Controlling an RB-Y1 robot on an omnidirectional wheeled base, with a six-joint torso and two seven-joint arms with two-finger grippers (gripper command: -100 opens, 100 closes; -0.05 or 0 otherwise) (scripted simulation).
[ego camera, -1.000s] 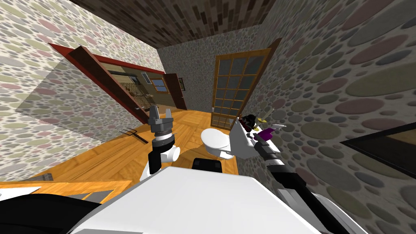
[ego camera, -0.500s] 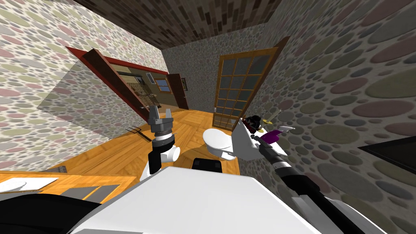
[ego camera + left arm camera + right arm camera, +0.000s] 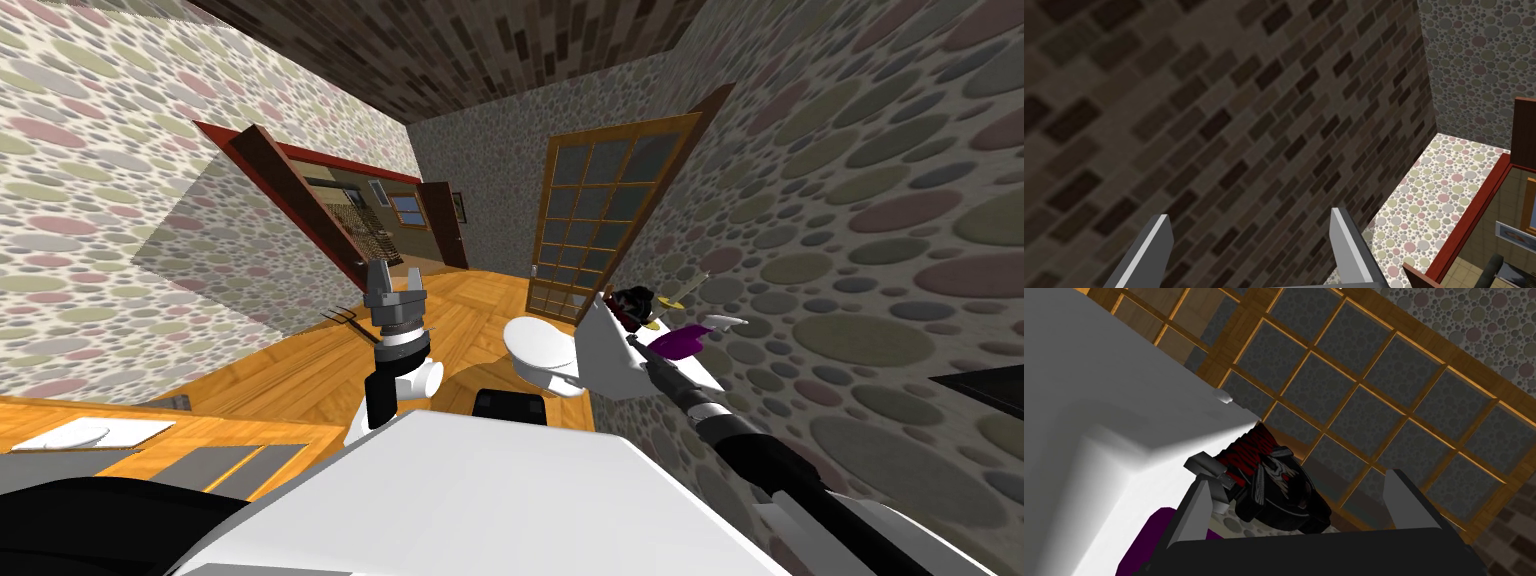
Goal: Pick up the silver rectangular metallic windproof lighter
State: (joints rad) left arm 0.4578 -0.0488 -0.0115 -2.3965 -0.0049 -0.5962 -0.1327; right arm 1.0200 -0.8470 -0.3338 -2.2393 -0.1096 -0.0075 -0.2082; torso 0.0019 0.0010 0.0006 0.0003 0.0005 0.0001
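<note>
Head view: the left end effector [image 3: 394,272] is raised over the floor, fingers apart. The right end effector [image 3: 636,343] is at the white toilet tank [image 3: 600,360], which carries a black object [image 3: 628,300] and a purple object [image 3: 678,340].
Left wrist view: fingers apart, nothing between them.
Right wrist view: fingers apart. The grey rectangular lighter [image 3: 1200,463] lies at the tank's edge, just beside one finger and against the black object.

White toilet tank [image 3: 600,355], on its top a black-and-red item [image 3: 1274,483], a purple item [image 3: 680,342], a small grey lighter [image 3: 1206,464]

Black right forearm [image 3: 762,466], grey-bladed left pincer [image 3: 395,272]
</note>
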